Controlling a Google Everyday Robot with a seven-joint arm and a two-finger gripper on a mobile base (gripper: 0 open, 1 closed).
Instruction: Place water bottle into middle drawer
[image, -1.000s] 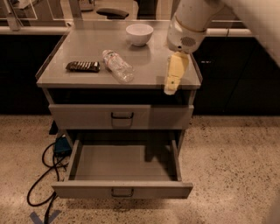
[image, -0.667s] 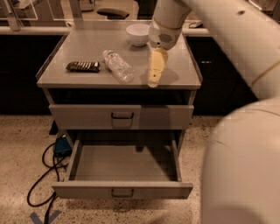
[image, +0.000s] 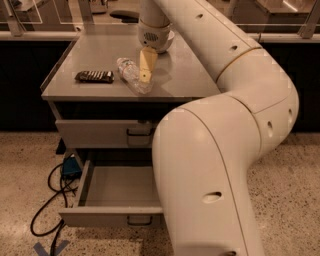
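Note:
The water bottle (image: 131, 75) is clear with a white cap and lies on its side on the grey cabinet top (image: 185, 75), near the front middle. My gripper (image: 145, 69) hangs from the white wrist right at the bottle's right side, over its lower half. The middle drawer (image: 117, 192) is pulled open below a shut drawer front (image: 100, 132), and it looks empty. My big white arm hides the drawer's right part.
A dark flat snack packet (image: 94, 76) lies left of the bottle. A white bowl (image: 170, 36) is mostly hidden behind my wrist. A blue box and black cables (image: 62, 172) lie on the floor left of the cabinet. A counter and railing run along the back.
My gripper has moved left from the right front edge of the cabinet top to the bottle. My arm now fills the right foreground and covers part of the open drawer.

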